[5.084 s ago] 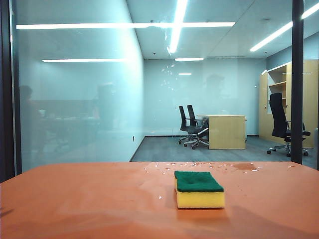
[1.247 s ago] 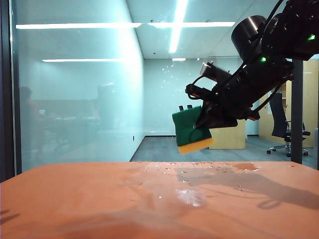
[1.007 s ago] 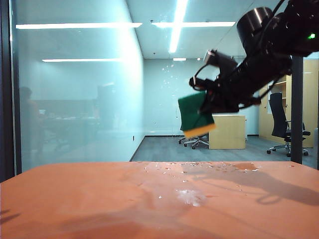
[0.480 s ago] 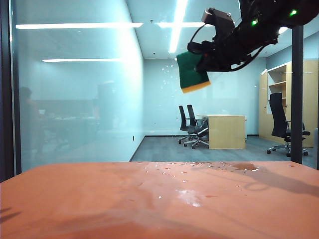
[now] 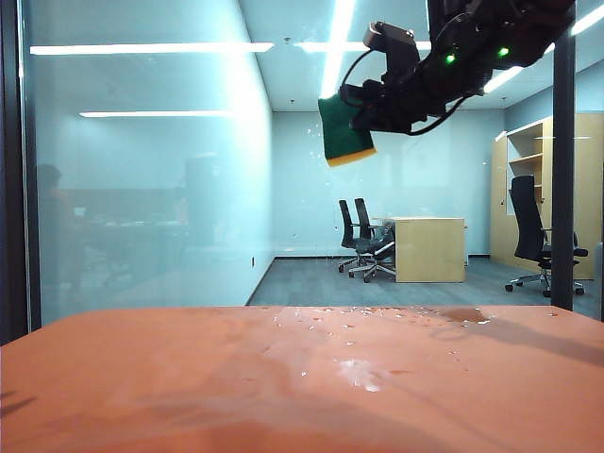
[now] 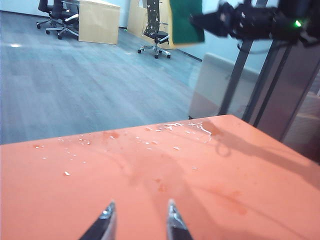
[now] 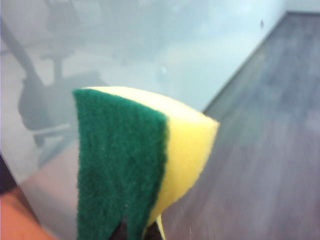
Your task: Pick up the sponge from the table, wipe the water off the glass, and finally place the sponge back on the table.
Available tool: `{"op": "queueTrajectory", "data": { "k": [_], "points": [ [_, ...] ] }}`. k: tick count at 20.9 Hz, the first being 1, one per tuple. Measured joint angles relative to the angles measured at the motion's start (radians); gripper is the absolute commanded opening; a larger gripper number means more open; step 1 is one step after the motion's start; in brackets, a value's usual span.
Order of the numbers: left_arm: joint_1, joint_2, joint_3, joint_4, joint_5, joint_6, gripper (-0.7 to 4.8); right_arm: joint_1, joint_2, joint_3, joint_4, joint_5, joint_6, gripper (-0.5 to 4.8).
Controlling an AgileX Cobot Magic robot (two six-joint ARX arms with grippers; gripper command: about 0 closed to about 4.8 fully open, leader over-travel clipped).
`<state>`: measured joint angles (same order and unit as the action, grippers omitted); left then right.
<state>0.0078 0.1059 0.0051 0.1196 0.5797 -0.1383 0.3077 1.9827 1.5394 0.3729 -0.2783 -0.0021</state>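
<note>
The sponge [image 5: 342, 132], yellow foam with a green scouring face, hangs high in front of the glass [image 5: 151, 189], well above the orange-red table [image 5: 189, 377]. My right gripper [image 5: 357, 118] is shut on it, reaching in from the upper right. In the right wrist view the sponge [image 7: 130, 160] looms large, its lower edge pinched by the right gripper [image 7: 137, 229], with the pane just beyond it. Small water specks [image 5: 311, 143] dot the glass beside the sponge. My left gripper [image 6: 139, 216] stands open low over the table [image 6: 75, 200], holding nothing; that view also catches the sponge [image 6: 186, 22].
Black frame posts stand at the right [image 5: 563, 151] and the far left [image 5: 9, 170]. A wet patch [image 5: 363, 373] and droplets [image 5: 377, 312] lie on the table near the glass. Behind the pane are a wooden desk [image 5: 429, 249] and office chairs.
The sponge lay on the table at first. Over the last second my right arm has lifted it from mid-height up and slightly left, close to the glass. The left gripper stays put.
</note>
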Motion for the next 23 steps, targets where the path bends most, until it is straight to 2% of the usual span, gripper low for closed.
{"op": "queueTrajectory", "data": {
  "k": [7, 13, 23],
  "points": [
    [0.0, 0.0, 0.0, 0.0, -0.005, 0.029, 1.29, 0.0, 0.111, 0.192, 0.003, -0.037, -0.016, -0.09],
    [0.0, 0.0, 0.0, 0.001, -0.02, 0.031, 1.29, 0.0, 0.163, 0.206, 0.058, -0.04, -0.071, -0.09],
    [0.0, 0.0, 0.0, 0.001, -0.022, 0.032, 1.29, 0.0, 0.229, 0.209, 0.085, -0.04, -0.097, -0.09]
  ]
}}
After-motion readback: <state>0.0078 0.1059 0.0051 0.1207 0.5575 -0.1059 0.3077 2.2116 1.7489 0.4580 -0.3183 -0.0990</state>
